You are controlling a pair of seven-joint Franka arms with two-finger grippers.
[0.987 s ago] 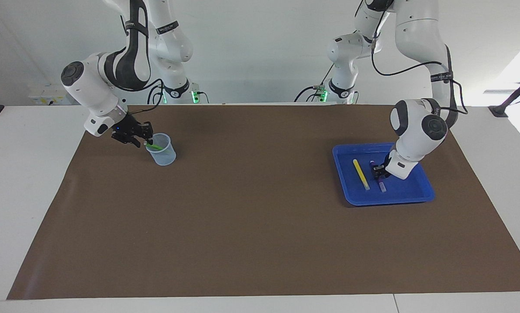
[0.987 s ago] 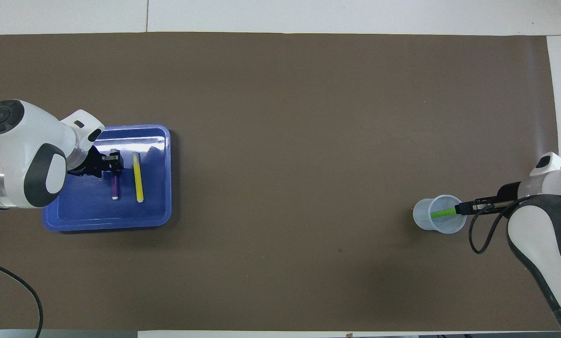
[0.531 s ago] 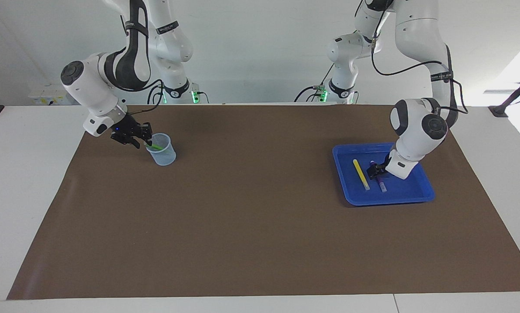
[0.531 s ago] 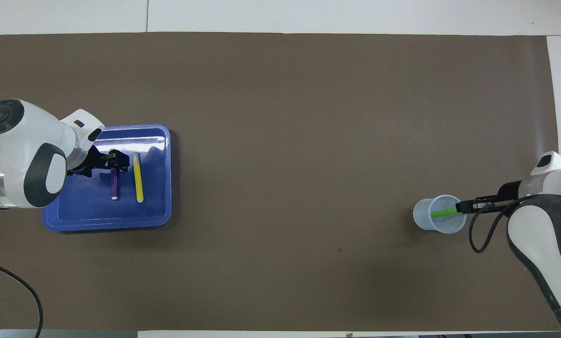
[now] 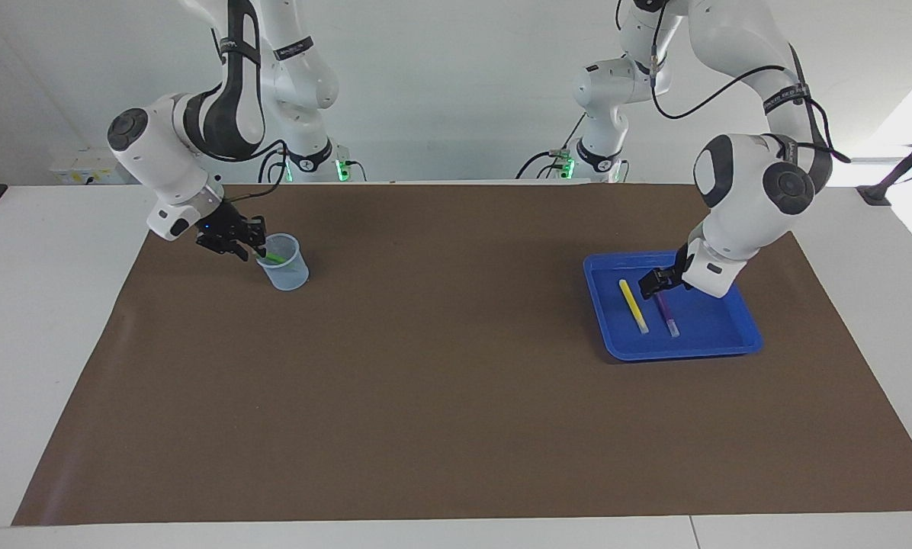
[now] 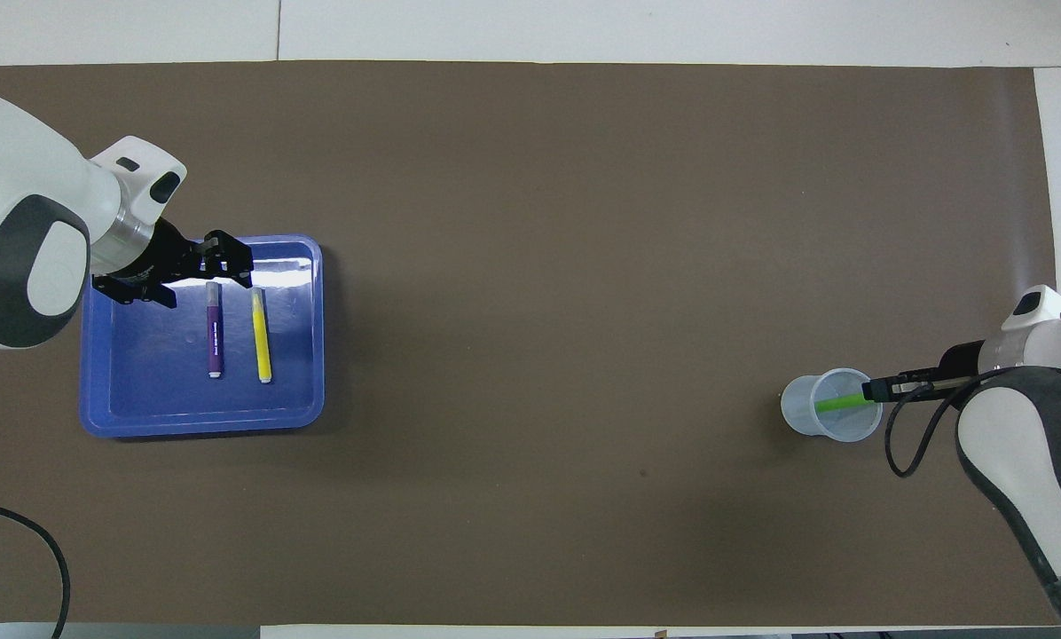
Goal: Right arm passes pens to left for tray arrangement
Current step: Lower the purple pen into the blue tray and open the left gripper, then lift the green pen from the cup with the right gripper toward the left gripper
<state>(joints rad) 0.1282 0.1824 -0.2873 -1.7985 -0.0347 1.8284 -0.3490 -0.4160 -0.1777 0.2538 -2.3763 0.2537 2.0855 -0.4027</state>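
Note:
The blue tray (image 5: pixel 719 335) (image 6: pixel 149 390) lies toward the left arm's end of the table. In it lie a purple pen (image 5: pixel 666 313) (image 6: pixel 215 330) and a yellow pen (image 5: pixel 634 305) (image 6: pixel 263 335), side by side and a little apart. My left gripper (image 5: pixel 658 280) (image 6: pixel 224 253) hangs open over the tray, above one end of the purple pen, and holds nothing. A green pen (image 5: pixel 273 258) (image 6: pixel 837 404) leans in a translucent cup (image 5: pixel 284 268) (image 6: pixel 805 417). My right gripper (image 5: pixel 252 248) (image 6: pixel 872 391) is at the cup's rim, at the green pen's upper end.
A brown mat (image 5: pixel 441 381) (image 6: pixel 539 222) covers most of the white table. The cup stands toward the right arm's end, nearer to the robots than the tray. A black cable (image 6: pixel 16 532) hangs from the left arm above the mat's corner.
My left gripper opened, left the purple pen lying in the tray and rose above it. The right gripper stayed at the green pen in the cup.

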